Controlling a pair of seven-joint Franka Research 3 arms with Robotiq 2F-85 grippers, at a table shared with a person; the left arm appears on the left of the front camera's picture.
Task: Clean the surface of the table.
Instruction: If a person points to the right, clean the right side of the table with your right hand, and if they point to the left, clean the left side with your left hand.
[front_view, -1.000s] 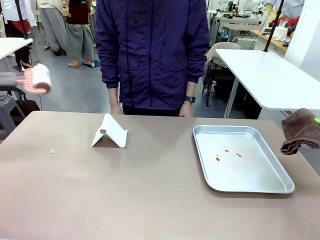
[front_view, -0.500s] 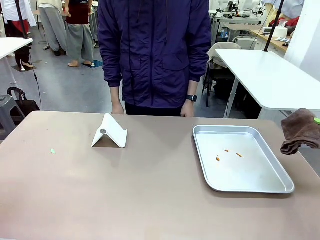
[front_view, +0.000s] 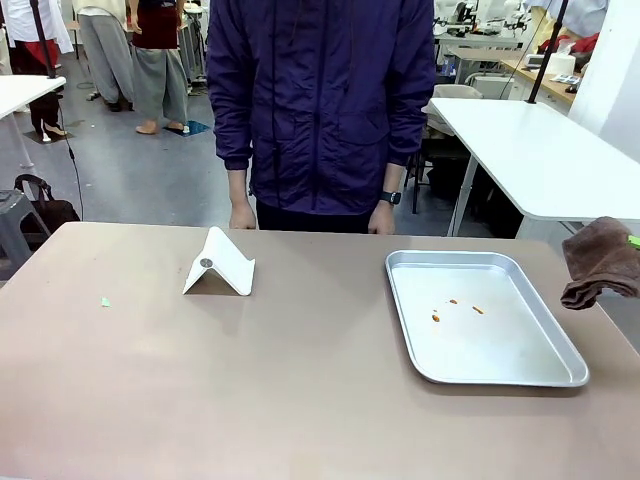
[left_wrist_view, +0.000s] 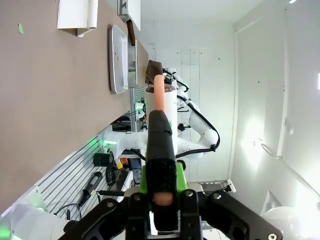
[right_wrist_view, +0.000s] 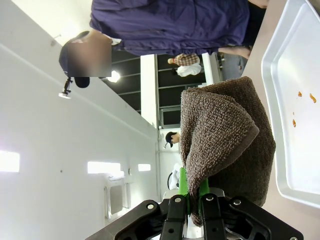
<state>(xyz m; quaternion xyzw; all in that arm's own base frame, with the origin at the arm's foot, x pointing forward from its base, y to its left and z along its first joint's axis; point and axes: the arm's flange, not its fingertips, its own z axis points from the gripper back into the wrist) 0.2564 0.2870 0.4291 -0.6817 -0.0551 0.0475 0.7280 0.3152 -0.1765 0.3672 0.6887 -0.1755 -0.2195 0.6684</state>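
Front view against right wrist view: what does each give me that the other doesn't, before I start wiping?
Front view: the white folded stand and a small green scrap lying on the table, left of the tray. Right wrist view: the robot's right hand shut on the brown cloth, a fold pinched between its green pads. Both: the cloth, the tray with its orange specks, and the person in the purple jacket.
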